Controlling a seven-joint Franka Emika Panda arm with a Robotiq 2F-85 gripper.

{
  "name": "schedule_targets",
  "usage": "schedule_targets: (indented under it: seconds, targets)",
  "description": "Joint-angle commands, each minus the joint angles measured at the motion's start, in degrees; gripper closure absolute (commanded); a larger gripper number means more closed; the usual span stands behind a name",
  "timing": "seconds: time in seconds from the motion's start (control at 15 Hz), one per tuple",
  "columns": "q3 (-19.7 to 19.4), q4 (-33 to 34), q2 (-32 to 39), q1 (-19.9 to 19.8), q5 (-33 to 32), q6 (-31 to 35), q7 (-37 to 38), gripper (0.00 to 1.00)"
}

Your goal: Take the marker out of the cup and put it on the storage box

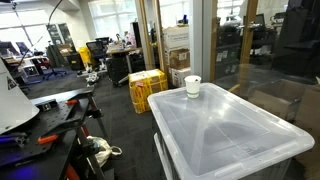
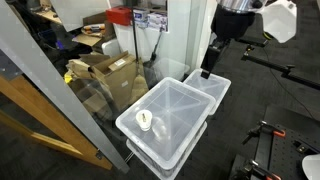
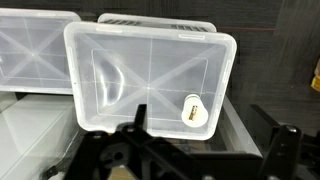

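The small white cup (image 3: 192, 110) stands upright on the ridged clear lid of the translucent storage box (image 3: 120, 70), near one corner. The dark marker (image 3: 189, 114) shows inside the cup from above. The cup (image 1: 192, 86) and the box lid (image 1: 235, 125) also show in both exterior views, cup (image 2: 145, 119) and box (image 2: 180, 105). My gripper (image 3: 212, 130) hangs high above the box, open and empty, its two dark fingers wide apart at the bottom of the wrist view. In an exterior view the gripper (image 2: 207, 68) shows against the bin beside the box.
A second translucent bin (image 2: 215, 88) sits beside the storage box. Yellow crates (image 1: 147, 88) stand on the floor behind. A glass partition with wooden frame (image 2: 60, 110) runs alongside. Cardboard boxes (image 2: 105, 68) and a cluttered workbench (image 1: 50, 125) are nearby.
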Motion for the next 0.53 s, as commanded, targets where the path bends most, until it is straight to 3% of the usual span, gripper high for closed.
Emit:
schedule_targets:
  seconds: [0.0, 0.47]
  targets:
    - [-1.2, -0.9, 3.3, 0.0, -0.1, 7.9, -3.8, 0.00]
    - [-2.7, 0.3, 10.8, 0.0, -1.3, 15.4, -12.1, 0.00]
